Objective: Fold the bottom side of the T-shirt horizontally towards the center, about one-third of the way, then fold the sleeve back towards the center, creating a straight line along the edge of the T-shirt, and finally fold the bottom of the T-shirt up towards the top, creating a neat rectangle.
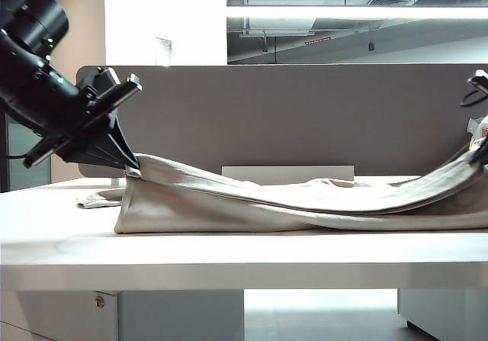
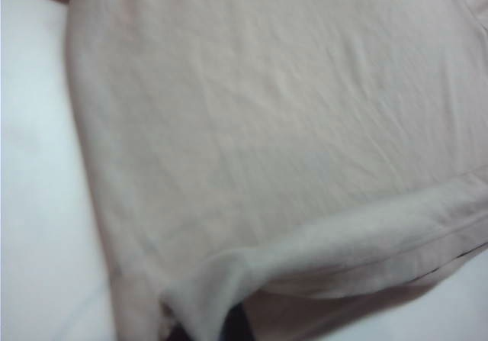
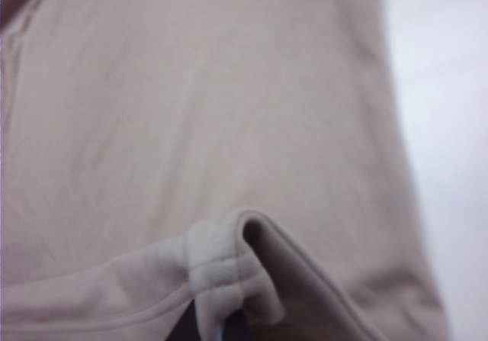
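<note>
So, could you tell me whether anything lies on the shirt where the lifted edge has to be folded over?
Nothing visible does: left gripper and right gripper hold the T-shirt, whose flat part is bare.

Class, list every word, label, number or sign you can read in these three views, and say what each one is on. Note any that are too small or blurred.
No text can be read in any view.
White tag by the right edge of the exterior view: red marks, too small to read.
Red ceiling sign: too small and blurred to read.
T-shirt: plain, no print in either wrist view.
</note>
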Controlling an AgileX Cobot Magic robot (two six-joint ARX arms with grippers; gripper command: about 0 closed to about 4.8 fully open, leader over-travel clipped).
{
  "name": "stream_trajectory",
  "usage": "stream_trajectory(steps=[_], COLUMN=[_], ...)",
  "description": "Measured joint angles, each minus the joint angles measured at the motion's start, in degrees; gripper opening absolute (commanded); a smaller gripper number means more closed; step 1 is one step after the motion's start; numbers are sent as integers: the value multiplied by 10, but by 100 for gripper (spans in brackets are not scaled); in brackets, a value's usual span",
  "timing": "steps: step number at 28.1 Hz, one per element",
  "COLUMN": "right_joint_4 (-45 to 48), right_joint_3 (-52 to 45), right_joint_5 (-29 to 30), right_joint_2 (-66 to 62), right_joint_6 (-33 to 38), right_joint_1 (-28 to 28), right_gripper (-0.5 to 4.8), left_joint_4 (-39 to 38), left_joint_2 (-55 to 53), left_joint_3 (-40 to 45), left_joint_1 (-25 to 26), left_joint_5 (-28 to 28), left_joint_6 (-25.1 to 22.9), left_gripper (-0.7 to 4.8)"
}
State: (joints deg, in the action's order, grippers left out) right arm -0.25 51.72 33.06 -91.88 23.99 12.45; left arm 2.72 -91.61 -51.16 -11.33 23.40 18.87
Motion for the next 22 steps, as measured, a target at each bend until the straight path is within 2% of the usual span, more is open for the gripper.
stream_trajectory(steps=[10, 22], right_joint_4=[-2, 13], right_joint_3=[81, 97], right_joint_5=[-16, -46], right_joint_2=[-72, -86], right_joint_6=[0, -1], right_joint_1=[-10, -10], right_gripper=[-5, -5], left_joint_4=[0, -12], left_joint_2=[-64, -119], left_joint_3=[-64, -123], left_joint_1=[2, 2], left_joint_5=[-15, -35], left_joint_6=[-21, -38], left_gripper=[-6, -6])
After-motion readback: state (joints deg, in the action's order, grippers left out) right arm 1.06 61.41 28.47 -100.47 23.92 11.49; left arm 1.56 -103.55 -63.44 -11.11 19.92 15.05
